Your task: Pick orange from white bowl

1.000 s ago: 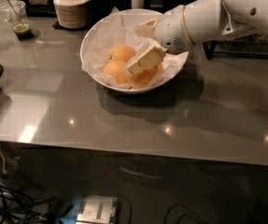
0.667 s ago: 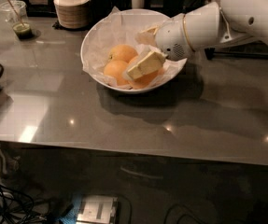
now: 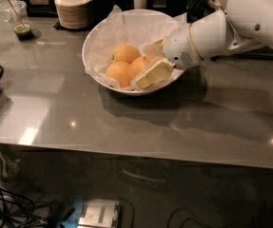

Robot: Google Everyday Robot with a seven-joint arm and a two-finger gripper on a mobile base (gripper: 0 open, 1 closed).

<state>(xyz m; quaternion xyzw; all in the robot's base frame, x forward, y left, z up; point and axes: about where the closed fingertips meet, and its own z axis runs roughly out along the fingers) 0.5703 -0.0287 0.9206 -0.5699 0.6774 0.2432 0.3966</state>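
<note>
Three fruits lie packed together in the white bowl [image 3: 92, 56]. The orange [image 3: 139, 66] to be picked is the right-hand one, touching the rear orange [image 3: 125, 52] and the front-left orange [image 3: 118, 73], all bedded on crinkled paper [image 3: 126, 30].

The gripper [image 3: 145, 63] reaches into the bowl from the right. Its jaws stand apart, the near finger [image 3: 152, 74] low by the front rim and the far finger [image 3: 156, 44] behind the fruit. Whether either pad touches the skin cannot be told.

Likely faults:
- A round, smooth-skinned fruit may squirt out sideways if the jaws close off-centre.
- The near finger may pinch paper with the fruit, dragging the lining and tipping the light bowl on the lift.
- The touching neighbours may be nudged and roll.
- A finger pressing the rim could slide the bowl across the table [image 3: 126, 122].

Edges and room:
- The way straight up looks open.
- The arm [image 3: 231, 27] fills the right side.
- Bare table lies in front and to the left, the front edge well apart from the bowl.
- Behind, a stack of small bowls [image 3: 73, 8] and dark containers [image 3: 102, 4] stand near.
- A cup [image 3: 18, 20] stands far left.
</note>
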